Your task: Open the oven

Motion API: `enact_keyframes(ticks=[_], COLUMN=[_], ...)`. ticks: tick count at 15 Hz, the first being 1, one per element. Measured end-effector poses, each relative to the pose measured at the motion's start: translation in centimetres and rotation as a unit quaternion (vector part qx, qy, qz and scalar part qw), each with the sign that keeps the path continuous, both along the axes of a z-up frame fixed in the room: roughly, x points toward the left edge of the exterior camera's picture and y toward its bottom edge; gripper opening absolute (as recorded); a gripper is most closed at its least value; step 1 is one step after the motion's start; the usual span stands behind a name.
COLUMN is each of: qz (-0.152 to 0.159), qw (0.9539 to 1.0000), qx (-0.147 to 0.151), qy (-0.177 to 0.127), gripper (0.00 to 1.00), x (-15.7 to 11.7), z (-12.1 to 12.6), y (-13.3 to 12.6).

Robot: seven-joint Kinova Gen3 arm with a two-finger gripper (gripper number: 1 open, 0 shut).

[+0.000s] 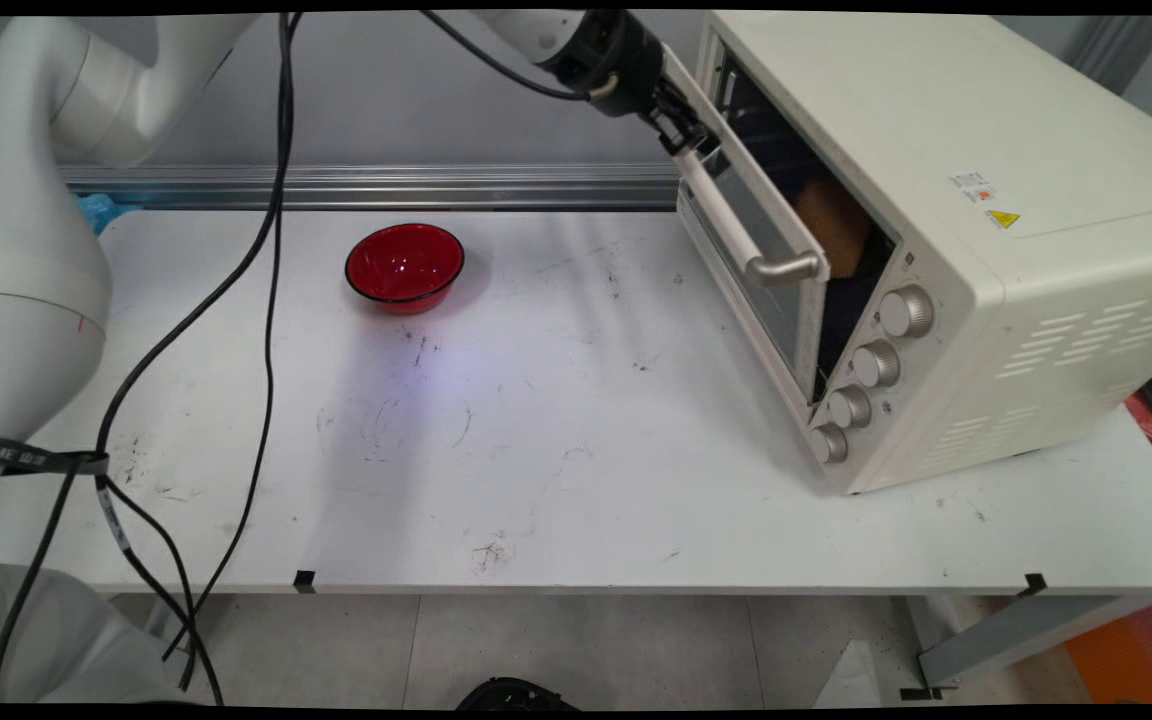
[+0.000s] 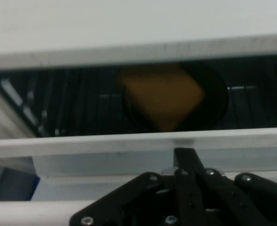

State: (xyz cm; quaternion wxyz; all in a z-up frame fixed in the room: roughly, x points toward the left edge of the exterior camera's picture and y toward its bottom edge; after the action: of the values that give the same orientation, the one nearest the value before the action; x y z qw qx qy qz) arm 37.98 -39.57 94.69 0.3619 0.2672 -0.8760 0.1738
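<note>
Touching the top edge of a cream boxy metal toaster oven point(image 1: 946, 250) at upper right, black two-finger gripper point(image 1: 678, 128), fingers shut, glass door ajar, orange-brown food point(image 2: 161, 96) inside, red bowl point(image 1: 404, 266) upper left.

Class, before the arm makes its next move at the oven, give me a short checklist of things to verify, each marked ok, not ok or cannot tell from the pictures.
1. Black two-finger claw at the top edge of the cream toaster oven's glass door, near the handle's far end: ok.
2. Door partly open, gap showing in the hand view: ok.
3. Claw closed on the door: cannot tell.
4. Orange-brown block sitting on a dark round dish inside the oven: ok.
5. Red glossy bowl apart from the oven, out of the door's swing: ok.
6. Black hanging cables away from the door: ok.
</note>
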Motion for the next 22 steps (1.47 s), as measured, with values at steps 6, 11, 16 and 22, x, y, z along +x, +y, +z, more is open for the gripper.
enact_keyframes(ticks=[6,11,16,22], qz=[0.01,0.015,0.018,0.025], qw=[0.9998,0.9995,0.999,0.9981], qx=[0.016,0.024,0.03,0.038], qy=[0.007,0.016,0.03,0.042], gripper=[0.0,0.0,0.0,0.0], x=[2.1,3.7,5.2,7.0], z=[-1.3,-2.9,-5.0,-7.6], y=[1.3,2.4,3.5,4.8])
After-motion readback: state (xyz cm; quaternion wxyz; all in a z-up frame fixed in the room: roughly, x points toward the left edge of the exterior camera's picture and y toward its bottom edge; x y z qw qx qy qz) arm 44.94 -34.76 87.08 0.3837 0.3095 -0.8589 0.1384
